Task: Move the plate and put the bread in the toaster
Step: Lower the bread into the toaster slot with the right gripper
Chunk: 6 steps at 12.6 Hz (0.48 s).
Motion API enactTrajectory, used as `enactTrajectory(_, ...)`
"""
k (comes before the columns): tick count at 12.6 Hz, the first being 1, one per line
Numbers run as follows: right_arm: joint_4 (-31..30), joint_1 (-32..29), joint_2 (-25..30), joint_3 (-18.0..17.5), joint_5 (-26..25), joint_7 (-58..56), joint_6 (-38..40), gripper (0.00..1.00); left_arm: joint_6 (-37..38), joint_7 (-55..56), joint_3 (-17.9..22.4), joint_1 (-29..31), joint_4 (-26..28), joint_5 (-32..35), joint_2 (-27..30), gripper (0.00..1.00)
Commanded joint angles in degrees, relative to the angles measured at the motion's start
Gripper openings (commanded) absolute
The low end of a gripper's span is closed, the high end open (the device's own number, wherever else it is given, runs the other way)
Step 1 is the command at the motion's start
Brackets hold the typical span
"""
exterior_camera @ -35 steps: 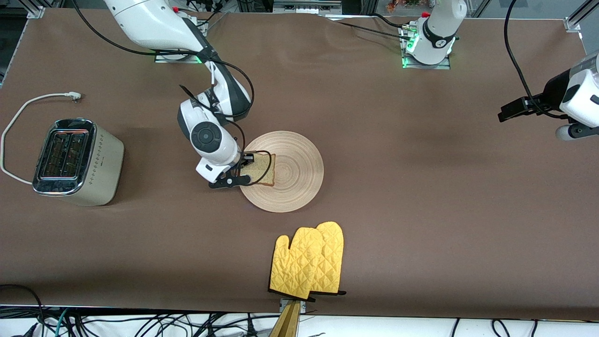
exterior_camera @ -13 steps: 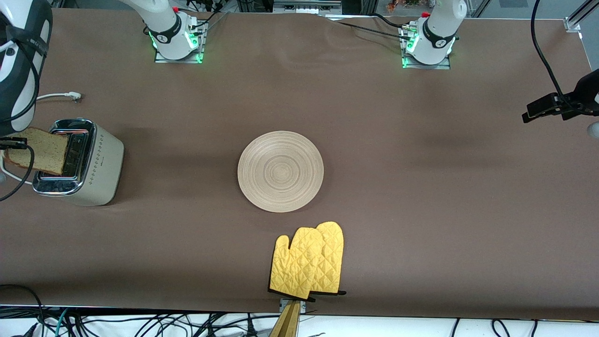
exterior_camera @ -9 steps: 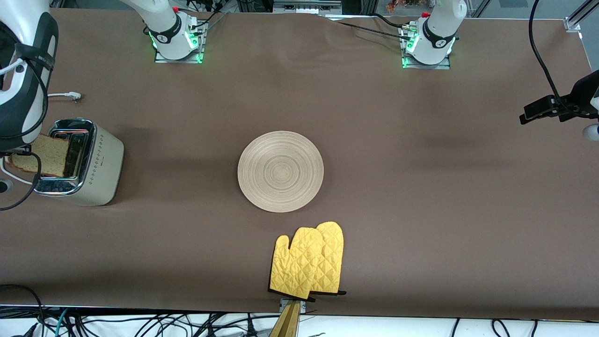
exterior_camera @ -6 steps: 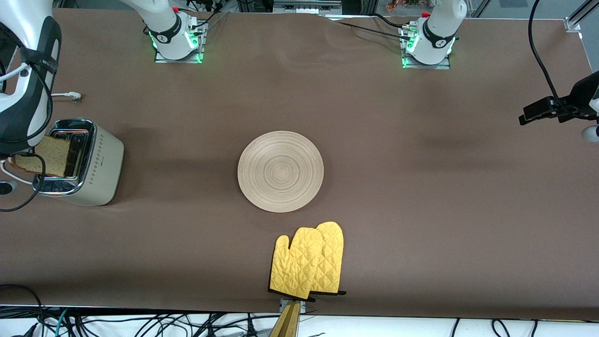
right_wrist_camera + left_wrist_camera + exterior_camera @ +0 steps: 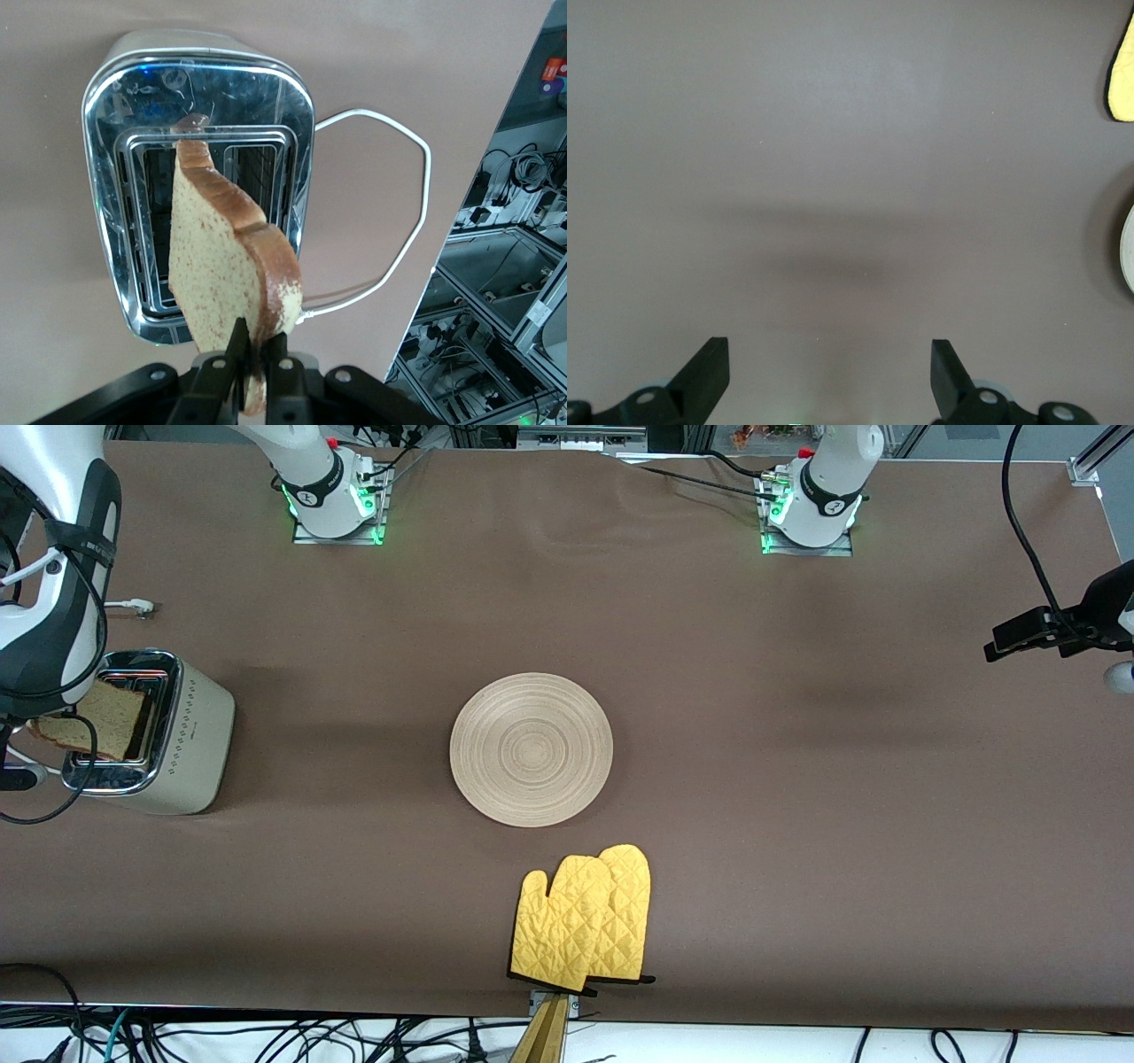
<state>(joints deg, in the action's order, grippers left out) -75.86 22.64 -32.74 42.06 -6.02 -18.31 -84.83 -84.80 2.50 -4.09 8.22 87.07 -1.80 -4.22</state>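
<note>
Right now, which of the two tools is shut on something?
The right tool, over the toaster at the right arm's end, is shut on the bread. The left tool is open and holds nothing, over bare table.

Toaster (image 5: 151, 731): glossy chrome top, matt cream sides. Plate (image 5: 531, 749): matt ringed wood. Mitts (image 5: 583, 919): quilted yellow cloth. Bread (image 5: 226, 266): rough, speckled. Table (image 5: 797, 779): matt brown.

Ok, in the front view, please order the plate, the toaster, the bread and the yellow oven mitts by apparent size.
1. plate
2. toaster
3. yellow oven mitts, close to the toaster, so unsure
4. bread, partly hidden, held over the toaster
</note>
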Motion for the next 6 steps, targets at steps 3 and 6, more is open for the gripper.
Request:
enactTrajectory(3, -1.22, 0.65, 1.28, -0.05, 0.66, -0.94, 3.0, 0.0, 1.13, -1.54, -0.31, 0.22, -2.35, 0.83, -0.88, 1.0)
enactTrajectory(6, -1.22, 0.57, 1.28, -0.05, 0.66, -2.96, 4.23, 0.0, 1.21, -0.83, -0.4, -0.14, -2.35, 0.74, -0.96, 1.0)
